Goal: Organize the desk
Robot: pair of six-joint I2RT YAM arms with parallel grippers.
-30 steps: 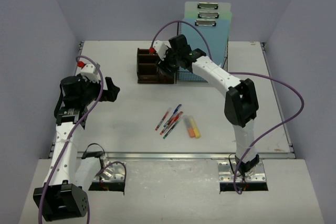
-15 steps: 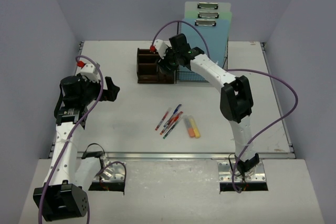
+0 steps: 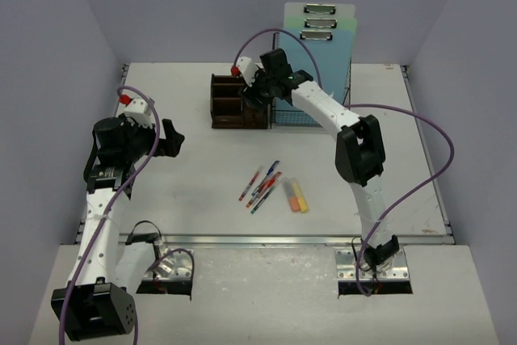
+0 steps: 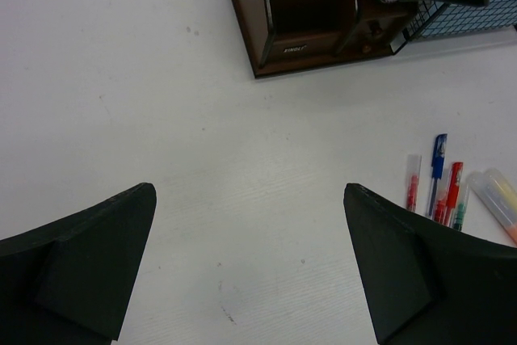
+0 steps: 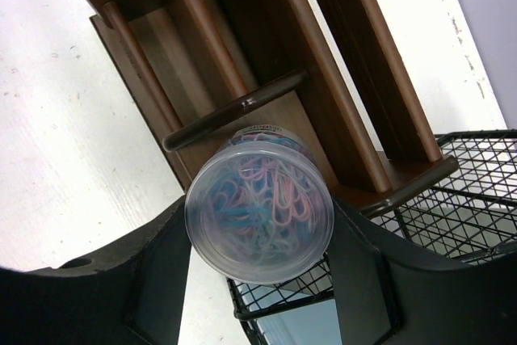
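Three plain walls close in the scene, all a pale lavender-grey. The back wall (image 3: 202, 6) stands at 12 o'clock, the left wall (image 3: 48, 78) at 9 o'clock and the right wall (image 3: 477, 78) at 3 o'clock, and they meet in two straight corners. Between them lies a white tabletop (image 3: 202, 175), lightly scuffed and reaching to all three walls. A metal rail (image 3: 266, 239) runs along its edge at 6 o'clock, and on the near side of the rail lies a pale ledge (image 3: 266, 305). The light is even and soft, and shadows on the white surface are faint and blurred at the edges.
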